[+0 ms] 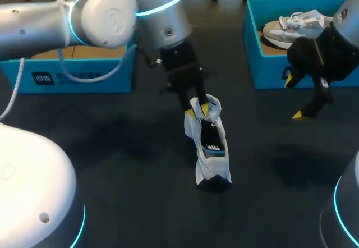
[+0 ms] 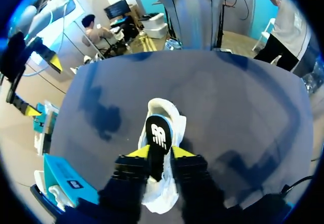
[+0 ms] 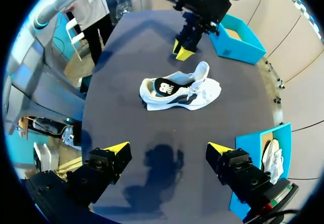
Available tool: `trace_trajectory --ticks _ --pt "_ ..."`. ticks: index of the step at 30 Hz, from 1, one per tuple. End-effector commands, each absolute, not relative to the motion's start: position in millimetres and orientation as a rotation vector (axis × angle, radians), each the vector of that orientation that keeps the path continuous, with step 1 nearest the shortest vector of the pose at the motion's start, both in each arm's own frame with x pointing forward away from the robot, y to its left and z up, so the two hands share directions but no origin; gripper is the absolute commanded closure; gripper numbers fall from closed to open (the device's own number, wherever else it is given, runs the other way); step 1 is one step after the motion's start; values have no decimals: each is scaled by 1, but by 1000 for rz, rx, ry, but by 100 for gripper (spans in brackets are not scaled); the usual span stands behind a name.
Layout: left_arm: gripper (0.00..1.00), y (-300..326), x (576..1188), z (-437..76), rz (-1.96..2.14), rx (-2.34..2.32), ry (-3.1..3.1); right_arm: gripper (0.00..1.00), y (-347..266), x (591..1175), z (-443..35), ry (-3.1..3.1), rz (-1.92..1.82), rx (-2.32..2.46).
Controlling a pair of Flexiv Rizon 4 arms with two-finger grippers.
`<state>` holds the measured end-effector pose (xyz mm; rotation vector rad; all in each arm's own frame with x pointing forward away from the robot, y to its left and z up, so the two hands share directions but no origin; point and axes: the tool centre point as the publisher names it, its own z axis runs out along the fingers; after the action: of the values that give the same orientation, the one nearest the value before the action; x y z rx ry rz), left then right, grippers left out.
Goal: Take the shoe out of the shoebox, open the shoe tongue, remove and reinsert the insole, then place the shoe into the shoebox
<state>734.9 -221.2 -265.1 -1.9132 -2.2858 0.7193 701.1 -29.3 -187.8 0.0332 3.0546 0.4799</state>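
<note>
On the dark table (image 1: 129,164) everything is placed here by the white shoe (image 1: 212,158), which lies out of any box near the table's middle, its length running away from the robot. The left arm (image 1: 101,12) comes in from the robot's left of the shoe and ends over the shoe's far end. Far to the left of the shoe stands a blue box (image 1: 84,74). Beyond the shoe and to its right stands the open blue shoebox (image 1: 252,46), with a second pale shoe (image 1: 294,26) lying inside it. The right gripper (image 1: 294,98) hangs to the right of the shoe, just in front of that shoebox, its yellow-tipped fingers spread wide with nothing between them. The left gripper (image 1: 203,111) points down at the shoe with its fingers a little apart. From its own wrist the shoe's black insole (image 2: 158,135) shows in the gap between the tips, while the right wrist view shows those tips clear of the shoe. The insole sits inside the shoe.
</note>
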Motion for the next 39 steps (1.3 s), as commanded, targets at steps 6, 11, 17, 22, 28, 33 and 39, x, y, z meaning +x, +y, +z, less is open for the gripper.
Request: trace_trajectory --ticks 6,11,17,22,28,33,39 --pt "100 -238 736 -294 545 -1912 -2280 0 -29 702 -188 3055 478 34" --pt "100 -240 736 -313 435 -1934 -2317 0 -29 702 -188 3055 478 34" --pt "100 -243 734 -333 383 -1938 -2311 0 -29 702 -188 3055 478 34" --pt "100 -246 732 -344 333 -1954 -2311 0 -29 702 -188 3055 478 34" --pt "100 -245 726 -362 303 -1956 -2296 0 -29 702 -188 3055 478 34" --pt "100 -245 721 -371 286 -1958 -2297 0 -29 702 -188 3055 478 34" --pt "100 -249 716 -363 280 -1979 -2286 0 -29 702 -188 3055 478 34"
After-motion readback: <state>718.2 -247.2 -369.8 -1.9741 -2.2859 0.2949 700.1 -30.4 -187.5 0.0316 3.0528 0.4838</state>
